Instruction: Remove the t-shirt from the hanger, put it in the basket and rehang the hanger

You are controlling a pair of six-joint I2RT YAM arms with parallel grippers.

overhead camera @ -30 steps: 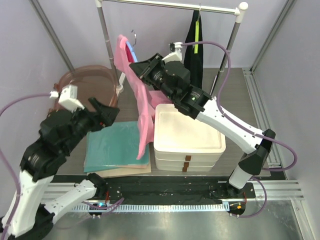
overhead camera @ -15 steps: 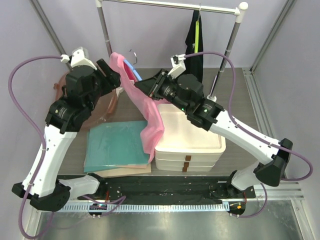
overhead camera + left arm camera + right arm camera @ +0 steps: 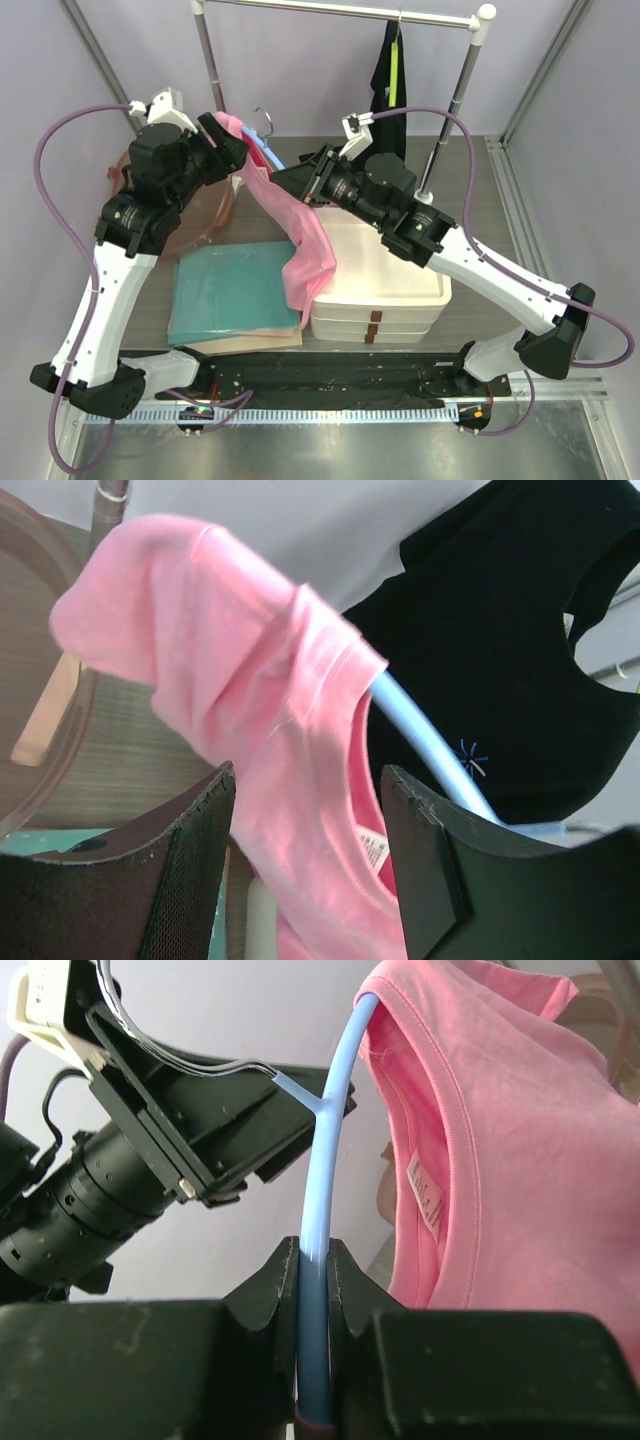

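Right gripper (image 3: 312,1256) pinches the pale blue plastic hanger (image 3: 336,1110); left gripper (image 3: 305,792), spread, should clamp the pink cotton t-shirt (image 3: 230,650) at its shoulder

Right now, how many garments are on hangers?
2. The pink t-shirt drapes over the blue hanger clamped in the right gripper; a black garment hangs from the rail at the back. The arms may hide others.
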